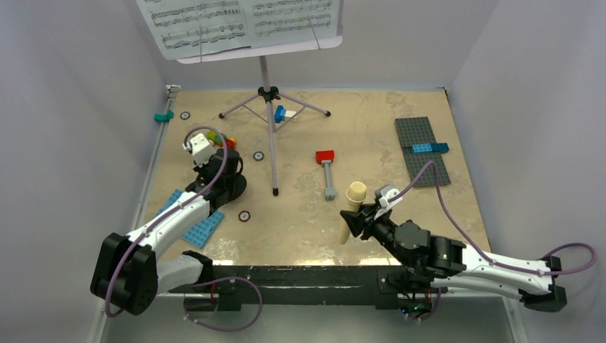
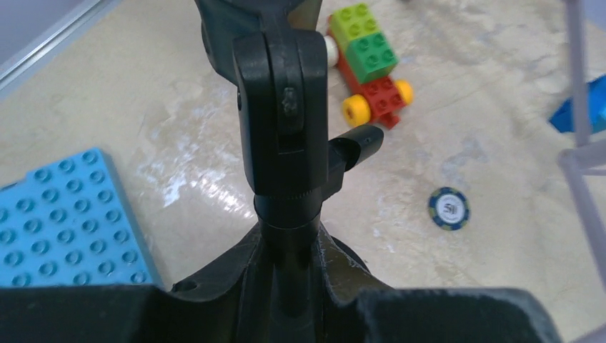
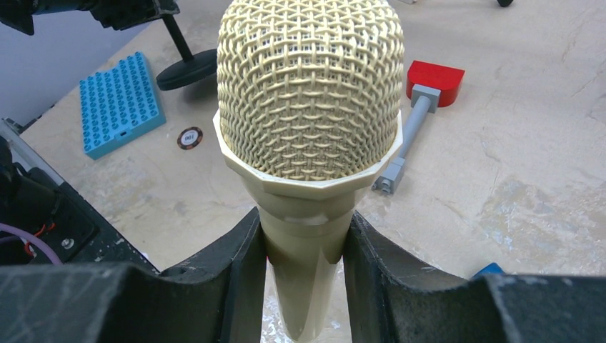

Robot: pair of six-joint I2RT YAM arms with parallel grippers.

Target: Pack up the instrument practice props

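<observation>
My right gripper [image 1: 363, 216] [image 3: 306, 250] is shut on the handle of the cream-yellow microphone [image 1: 355, 194] [image 3: 309, 93], just below its mesh head, holding it tilted above the table near the front. At the left, my left gripper [image 1: 223, 175] [image 2: 289, 264] is shut on the pole of the black mic stand [image 2: 284, 121]. The stand's round base [image 1: 238, 187] [image 3: 187, 70] is close to the table. The lilac tripod music stand [image 1: 269, 100] stands at the back centre. It carries white sheet-music pages [image 1: 243, 21], and one of its legs [image 2: 582, 164] shows in the left wrist view.
A blue studded plate lies by the left arm, and a grey plate [image 1: 423, 151] lies at the right. A red-and-grey brick piece [image 1: 326, 170] lies mid-table, with a toy brick car [image 2: 368, 64] near the left gripper. Poker chips [image 1: 244, 216] [image 2: 449, 207] are scattered about.
</observation>
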